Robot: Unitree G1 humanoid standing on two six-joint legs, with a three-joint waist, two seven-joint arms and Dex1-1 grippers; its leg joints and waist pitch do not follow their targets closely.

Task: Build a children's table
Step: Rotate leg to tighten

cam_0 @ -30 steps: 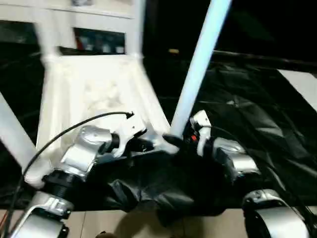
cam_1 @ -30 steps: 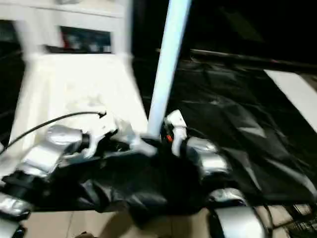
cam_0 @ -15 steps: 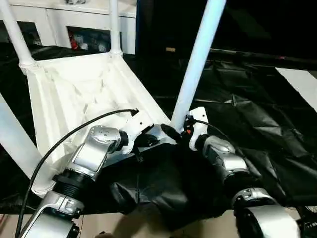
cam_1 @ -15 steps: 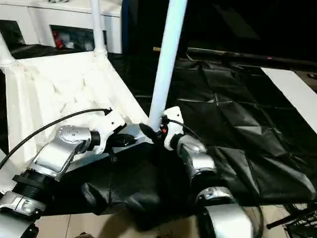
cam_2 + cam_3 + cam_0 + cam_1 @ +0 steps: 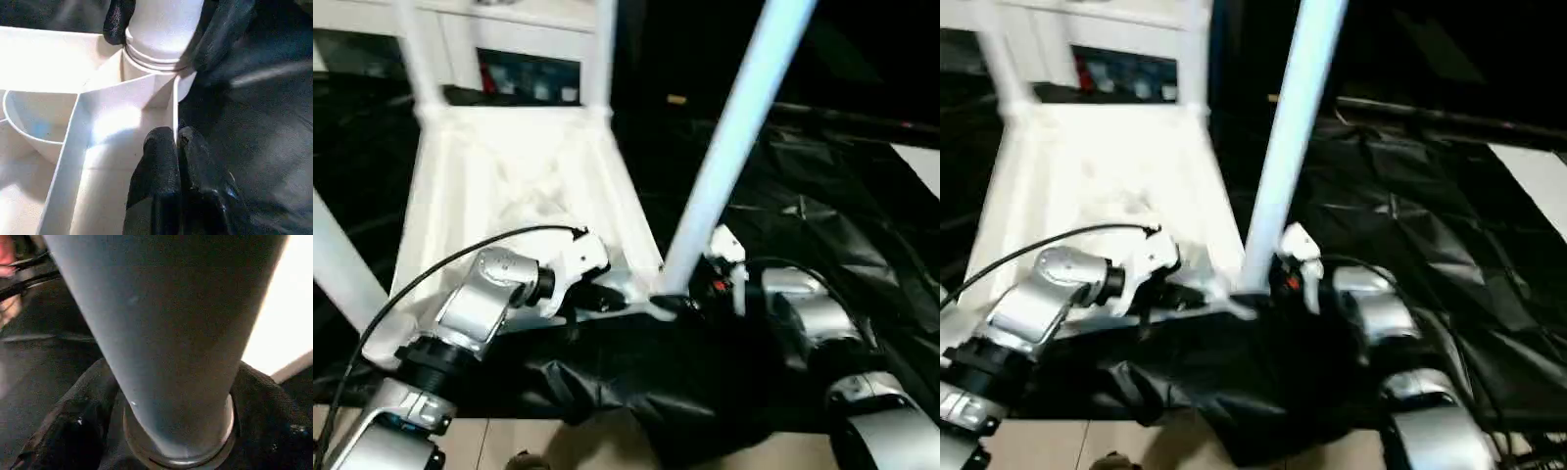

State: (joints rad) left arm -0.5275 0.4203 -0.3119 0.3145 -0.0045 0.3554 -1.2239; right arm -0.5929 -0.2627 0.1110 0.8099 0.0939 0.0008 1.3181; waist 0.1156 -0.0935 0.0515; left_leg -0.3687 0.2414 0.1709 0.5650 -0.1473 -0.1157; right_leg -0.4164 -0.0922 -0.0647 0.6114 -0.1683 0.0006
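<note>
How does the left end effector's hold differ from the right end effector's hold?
The left end effector pinches a thin rib of the tabletop; the right end effector wraps the round base of the near leg. The left one's fingers are pressed nearly together; the right one's are spread around the tube. Both have black fingers and meet at the same corner socket.

Lab-like room: black floor sheeting, white cabinet

A crinkled black plastic sheet covers the floor, its near edge bunched into folds over bare pale flooring. Along the sheet's far edge stands a white cabinet with glass doors, coloured items dimly visible behind the panes.
</note>
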